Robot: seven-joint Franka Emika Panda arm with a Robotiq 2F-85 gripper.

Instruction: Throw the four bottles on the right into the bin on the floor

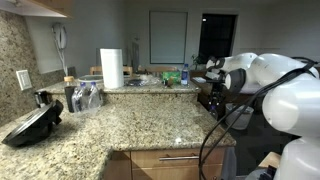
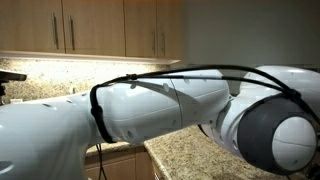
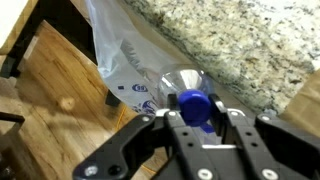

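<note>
Blue-capped bottle (image 3: 192, 102) half hidden by pincer (image 3: 198, 120).

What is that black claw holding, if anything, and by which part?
The black gripper is shut on a small clear plastic bottle, pinching it at the blue cap end.

Blue-capped bottle (image 3: 195, 107), speckled granite counter (image 3: 235, 40)

The wrist view shows one blue-capped bottle (image 3: 194, 103), one gripper (image 3: 197, 118) with two fingers (image 3: 155, 135) and one plastic bag (image 3: 115, 55), and an exterior view shows one arm (image 1: 270, 85), one towel roll (image 1: 112, 68), several counter bottles (image 1: 184, 74), one outlet (image 1: 23, 79), one black device (image 1: 30, 125) and one drawer handle (image 1: 180, 157).
</note>
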